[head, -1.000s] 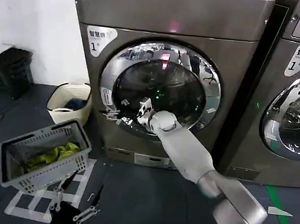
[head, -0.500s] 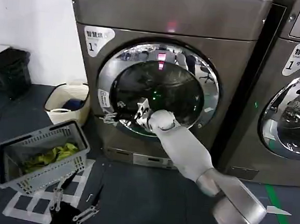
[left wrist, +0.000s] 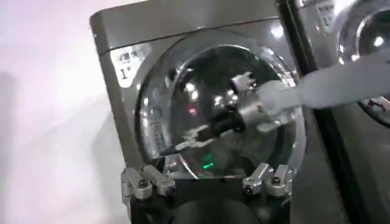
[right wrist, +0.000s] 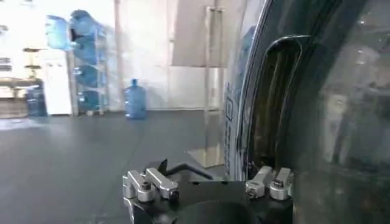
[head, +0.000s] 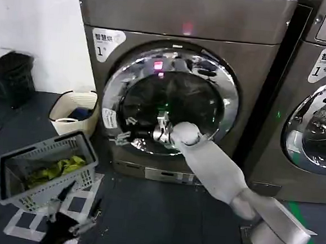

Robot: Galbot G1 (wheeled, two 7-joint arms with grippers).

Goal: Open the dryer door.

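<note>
The dryer door (head: pixel 173 100) is a round porthole with a chrome ring and dark glass, and its left edge stands a little out from the machine front. My right gripper (head: pixel 122 137) reaches across the glass to the door's lower left rim, open, fingers at the edge. From the left wrist view, the right gripper (left wrist: pixel 180 145) lies against the dryer door (left wrist: pixel 225 91). Seen from the right wrist, the door's rim and handle recess (right wrist: pixel 274 103) stand close beside my right gripper (right wrist: pixel 207 171). My left gripper (head: pixel 67 224) hangs low near the floor, open and holding nothing.
A grey basket (head: pixel 87 150) holding green cloth sits on the floor at lower left. Behind it by the wall is a white basket (head: pixel 74 106). A second machine (head: pixel 322 112) with a similar chrome door stands to the right. Dark floor lies before the dryer.
The door's left edge has swung outward and its reflections have shifted. My right gripper moved down and toward me with the rim. The left gripper shifted slightly left.
</note>
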